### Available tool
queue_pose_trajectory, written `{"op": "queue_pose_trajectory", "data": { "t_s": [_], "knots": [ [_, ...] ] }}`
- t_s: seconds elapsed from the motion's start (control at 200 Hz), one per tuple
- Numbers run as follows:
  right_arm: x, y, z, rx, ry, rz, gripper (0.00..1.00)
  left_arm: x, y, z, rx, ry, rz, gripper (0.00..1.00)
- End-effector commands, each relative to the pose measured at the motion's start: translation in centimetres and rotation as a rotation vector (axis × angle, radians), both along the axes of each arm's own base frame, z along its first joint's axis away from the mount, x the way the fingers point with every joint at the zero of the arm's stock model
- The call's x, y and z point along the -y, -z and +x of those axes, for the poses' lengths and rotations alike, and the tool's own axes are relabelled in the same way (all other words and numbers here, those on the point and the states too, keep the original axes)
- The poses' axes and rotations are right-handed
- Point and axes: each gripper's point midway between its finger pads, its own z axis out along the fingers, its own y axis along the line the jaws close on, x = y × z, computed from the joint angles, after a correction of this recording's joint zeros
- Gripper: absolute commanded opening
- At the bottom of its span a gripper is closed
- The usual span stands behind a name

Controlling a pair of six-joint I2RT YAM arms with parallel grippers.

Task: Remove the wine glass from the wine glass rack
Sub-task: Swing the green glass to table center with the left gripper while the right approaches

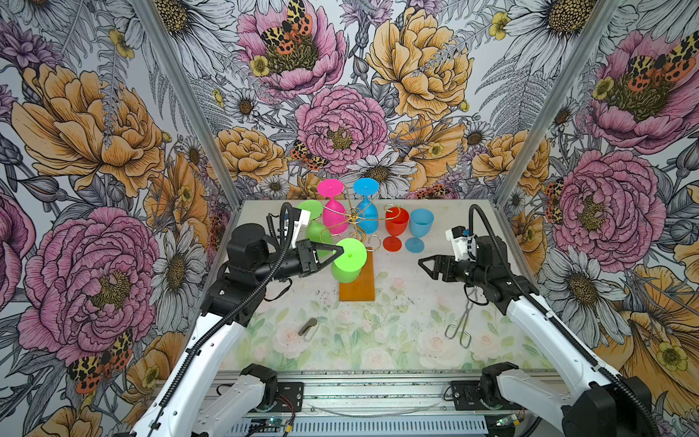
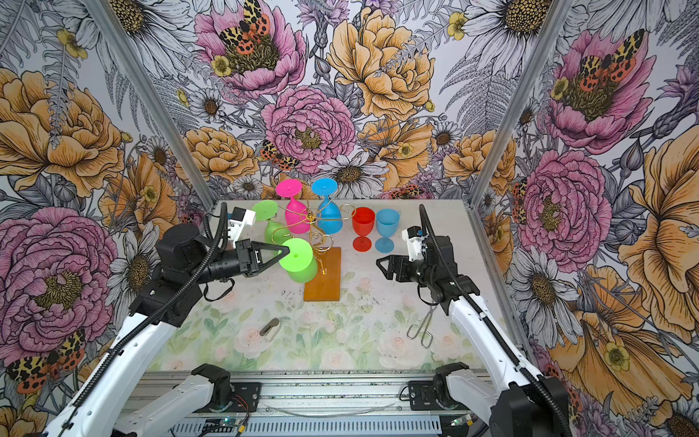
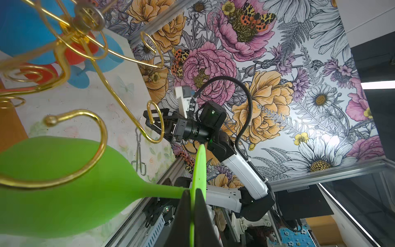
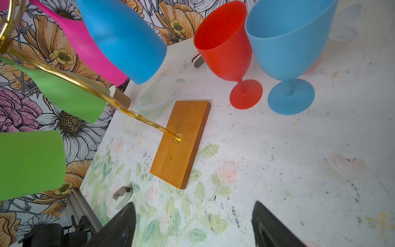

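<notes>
The wine glass rack (image 1: 357,223), gold wire on an orange-brown wooden base (image 2: 323,280) (image 4: 179,145), stands mid-table. A lime-green wine glass (image 1: 346,274) (image 2: 302,270) (image 3: 64,188) (image 4: 30,164) hangs tilted at the rack's near side, foot up. My left gripper (image 1: 340,249) (image 2: 285,250) (image 3: 193,196) is shut on the rim of its foot. One gold scroll arm (image 3: 96,132) curls across its bowl; whether they touch I cannot tell. My right gripper (image 1: 425,268) (image 2: 382,266) (image 4: 193,205) hovers open and empty to the right of the base.
Pink (image 1: 334,215), blue (image 1: 367,213) and another green glass (image 1: 316,230) hang upside down on the rack. A red glass (image 1: 396,227) and a light-blue glass (image 1: 420,229) stand upright right of it. Metal tongs (image 1: 459,325) and a small grey object (image 1: 308,327) lie nearer the front.
</notes>
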Motion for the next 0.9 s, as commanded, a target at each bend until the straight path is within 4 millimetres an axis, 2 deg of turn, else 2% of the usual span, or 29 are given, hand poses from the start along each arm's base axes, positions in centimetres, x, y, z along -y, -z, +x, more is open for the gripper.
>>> {"op": "queue_pose_trajectory", "data": {
  "t_s": [0.0, 0.215, 0.425, 0.641, 0.891],
  "knots": [
    [-0.8, -0.3, -0.6, -0.012, -0.027, 0.041, 0.85, 0.4, 0.2, -2.7, 0.176, 0.057, 0.052, 0.00],
    [-2.5, 0.2, -1.3, -0.165, -0.077, 0.142, 0.84, 2.8, 0.7, -6.2, 0.339, 0.153, 0.107, 0.00],
    [-2.9, 1.3, -2.0, -0.274, -0.094, 0.163, 0.83, 5.0, 3.8, -6.9, 0.449, 0.167, 0.292, 0.00],
    [-4.0, -0.5, -2.7, -0.302, -0.150, 0.223, 0.86, 7.7, 5.1, -7.4, 0.631, 0.172, 0.445, 0.00],
    [-4.6, -1.8, -1.9, -0.315, -0.154, 0.252, 0.86, 10.3, 7.7, -8.3, 0.940, 0.213, 0.691, 0.00]
  ]
}}
